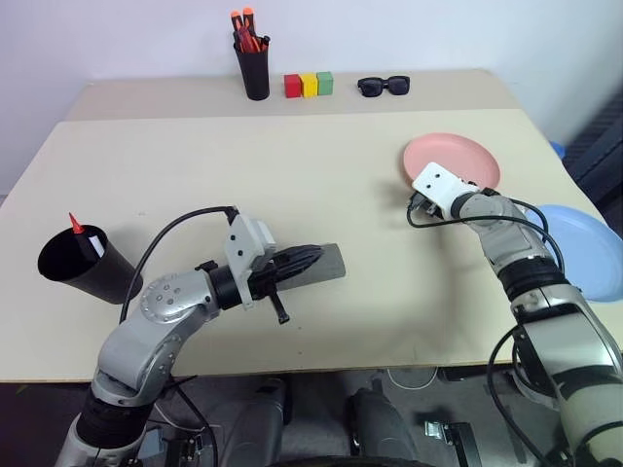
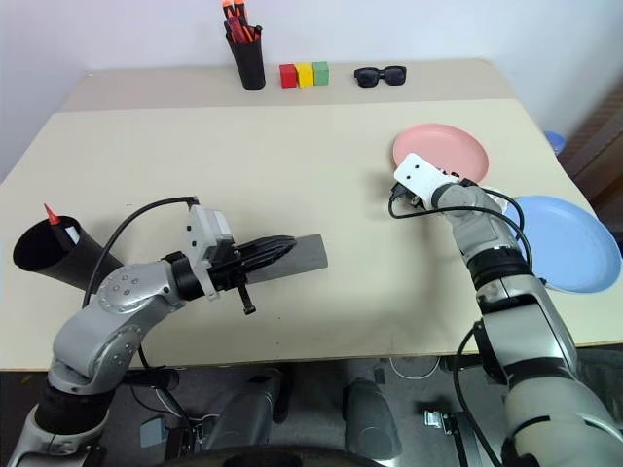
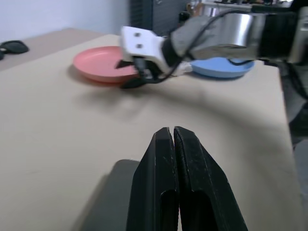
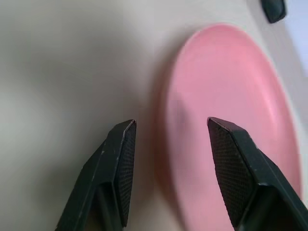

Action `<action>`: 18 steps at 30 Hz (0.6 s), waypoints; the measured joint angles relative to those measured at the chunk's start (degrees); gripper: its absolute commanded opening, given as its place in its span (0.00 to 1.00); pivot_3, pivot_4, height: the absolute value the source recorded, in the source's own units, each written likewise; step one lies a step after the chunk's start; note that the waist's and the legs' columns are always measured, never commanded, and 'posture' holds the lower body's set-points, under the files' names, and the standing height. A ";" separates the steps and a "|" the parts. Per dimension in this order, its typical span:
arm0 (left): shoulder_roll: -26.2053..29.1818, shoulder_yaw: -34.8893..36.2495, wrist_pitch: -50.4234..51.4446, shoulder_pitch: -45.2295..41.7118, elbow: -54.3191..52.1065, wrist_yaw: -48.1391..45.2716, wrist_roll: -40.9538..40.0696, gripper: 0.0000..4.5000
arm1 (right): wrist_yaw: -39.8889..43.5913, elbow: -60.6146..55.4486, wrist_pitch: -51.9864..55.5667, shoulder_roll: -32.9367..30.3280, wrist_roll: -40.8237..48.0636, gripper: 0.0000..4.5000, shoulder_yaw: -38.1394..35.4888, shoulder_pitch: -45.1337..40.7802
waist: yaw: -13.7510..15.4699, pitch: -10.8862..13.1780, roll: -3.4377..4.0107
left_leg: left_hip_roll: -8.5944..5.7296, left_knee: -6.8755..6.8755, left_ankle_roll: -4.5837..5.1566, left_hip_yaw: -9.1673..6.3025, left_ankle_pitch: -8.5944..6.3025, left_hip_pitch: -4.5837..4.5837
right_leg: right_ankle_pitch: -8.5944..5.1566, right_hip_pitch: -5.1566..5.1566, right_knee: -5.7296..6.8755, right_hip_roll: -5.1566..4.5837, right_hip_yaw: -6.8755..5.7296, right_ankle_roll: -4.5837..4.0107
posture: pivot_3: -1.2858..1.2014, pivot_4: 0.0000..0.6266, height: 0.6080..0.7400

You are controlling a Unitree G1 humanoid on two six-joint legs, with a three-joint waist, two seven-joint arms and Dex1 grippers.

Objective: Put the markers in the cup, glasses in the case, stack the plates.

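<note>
A: What is the room like?
B: A pale beige bench (image 1: 321,185) with a seam across its far part stands against a plain white wall (image 1: 117,39).
A: And beneath it?
B: Dark floor (image 2: 321,409) with cables under the near edge.

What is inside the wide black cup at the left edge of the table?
Inside the wide black cup, a red pen tip and a white pen body stick above the rim. The cup's wall hides their lower parts.

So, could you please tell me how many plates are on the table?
2: the pink plate by the right gripper, and the light blue plate at the table's right edge.
</note>
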 measured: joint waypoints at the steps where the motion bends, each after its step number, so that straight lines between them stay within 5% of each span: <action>1: 0.01 0.01 0.07 0.10 -0.16 0.28 0.00 0.00 | -0.60 1.88 -1.14 0.30 -0.24 0.41 -0.01 -0.65 | 0.04 0.00 0.00 | 0.00 0.02 0.00 0.00 0.00 0.00 | 0.00 0.02 0.00 0.00 0.00 0.00 | 0.52 0.24 0.95; 6: -0.01 0.03 0.21 1.26 -1.29 1.35 -0.12 0.00 | -1.15 6.70 -3.54 1.12 -1.19 0.01 -0.14 -1.67 | -0.07 0.00 0.00 | 0.00 0.02 0.00 -0.01 0.00 0.04 | 0.00 0.02 0.04 0.02 0.01 0.00 | 0.52 0.24 0.95; 12: -0.26 0.03 0.19 1.30 -1.70 1.67 -0.60 0.00 | -1.35 7.08 -5.74 1.29 -1.45 0.01 -0.28 -1.73 | -0.07 0.00 0.02 | 0.00 0.02 -0.01 -0.01 0.01 0.05 | 0.00 0.02 0.05 0.02 0.02 0.00 | 0.52 0.24 0.95; 18: -2.82 0.02 0.02 -0.66 -1.01 2.47 -1.25 0.00 | -1.05 -7.51 -10.85 -1.76 -2.73 0.01 -1.09 3.34 | 0.10 0.01 0.04 | 0.00 0.03 -0.01 -0.01 0.01 0.05 | 0.00 0.02 0.07 0.02 0.02 0.01 | 0.52 0.24 0.95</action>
